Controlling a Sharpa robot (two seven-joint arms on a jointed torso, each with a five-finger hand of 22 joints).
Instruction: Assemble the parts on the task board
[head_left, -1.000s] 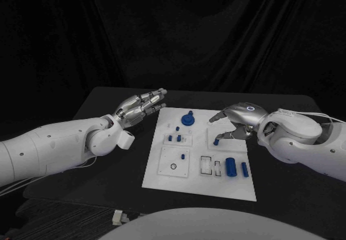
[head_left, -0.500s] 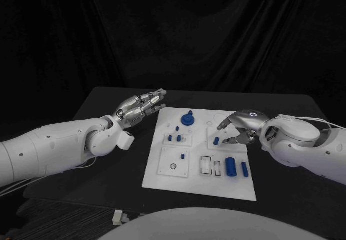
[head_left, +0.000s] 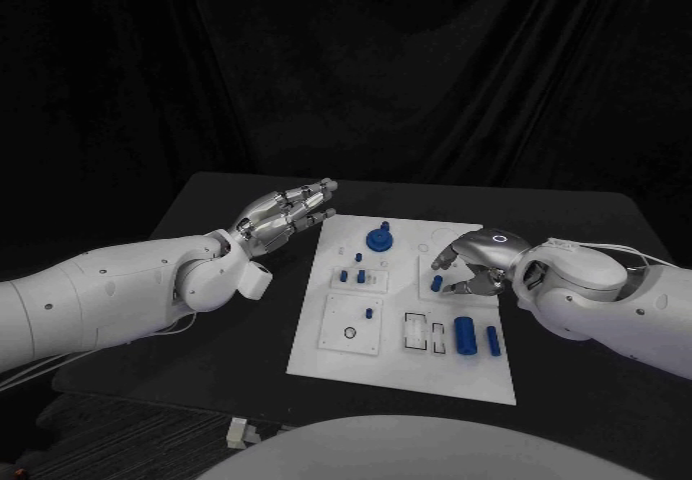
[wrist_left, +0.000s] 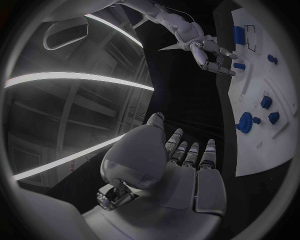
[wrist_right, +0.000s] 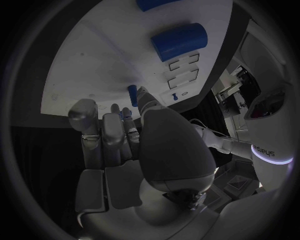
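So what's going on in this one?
A two-armed robot is working at a white task board on a black table, where several small blue parts lie or stand. Its right hand is down over the board, fingertips at a small blue peg; whether it grips the peg is unclear. The left hand hovers open beside the board's left edge, holding nothing. A large blue cylinder lies nearer the robot, untouched.

Dim scene, black backdrop; white task board (head_left: 404, 300) stands out bright. Wrist views heavily fisheye-bent (dark vignette rim), ceiling strips glare.
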